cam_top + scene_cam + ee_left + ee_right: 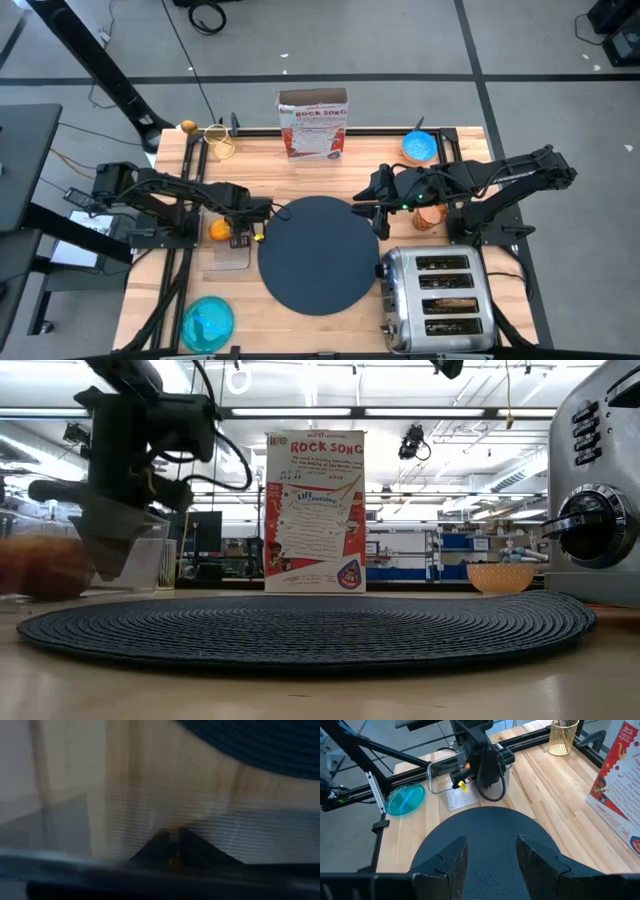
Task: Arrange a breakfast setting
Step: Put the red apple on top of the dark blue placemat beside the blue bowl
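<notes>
The dark-grey round mat [312,256] lies flat at the table's middle. My left gripper [246,234] points down into the clear tray [228,256] at the mat's left, fingers together [172,851]. The red-orange apple [219,229] sits in the tray beside it. My right gripper [490,860] hangs open and empty over the mat's far right edge [372,214]. The orange cup [430,217] stands right of the mat, the blue bowl [420,147] at the far right, and the teal plate [207,322] at the near left. I cannot make out the gold spoon. My left gripper comes from above with its shut fingertips [110,568] low inside the tray. A small yellowish glint shows between them in the left wrist view. I cannot tell what it is, nor whether the tips touch the tray's floor.
The chrome toaster [440,300] stands at the near right against the mat, with a toast slice [452,303] in one slot. A "Rock Song" box [313,123] stands upright at the far middle. A gold wire holder [222,146] stands at the far left.
</notes>
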Motion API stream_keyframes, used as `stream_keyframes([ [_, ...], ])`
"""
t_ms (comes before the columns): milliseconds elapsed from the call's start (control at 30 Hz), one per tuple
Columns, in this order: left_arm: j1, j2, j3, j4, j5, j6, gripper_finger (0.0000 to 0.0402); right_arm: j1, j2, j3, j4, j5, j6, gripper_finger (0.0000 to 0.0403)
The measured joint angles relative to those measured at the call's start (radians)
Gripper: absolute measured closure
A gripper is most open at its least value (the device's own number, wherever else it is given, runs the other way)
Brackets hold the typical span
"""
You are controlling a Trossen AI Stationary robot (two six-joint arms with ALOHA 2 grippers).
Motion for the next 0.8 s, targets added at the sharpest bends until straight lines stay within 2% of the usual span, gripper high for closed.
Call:
stream_keyframes([
  [133,0.001,0.010,0.010,-0.014,0.001,-0.006,0.0385,0.000,-0.012,0.000,0.006,0.000,0.000,0.0229],
  [433,-0.001,0.007,0.104,-0.210,0.010,-0.053,0.0384,-0.021,-0.075,0.000,0.003,0.015,-0.048,0.0229],
  [633,-0.001,0.007,0.240,-0.384,0.011,-0.101,0.0385,-0.044,-0.120,0.000,-0.011,0.036,-0.100,0.0229],
  [800,-0.001,0.007,0.399,-0.564,0.014,-0.126,0.0385,-0.058,-0.153,0.000,-0.054,0.037,-0.124,0.0229],
])
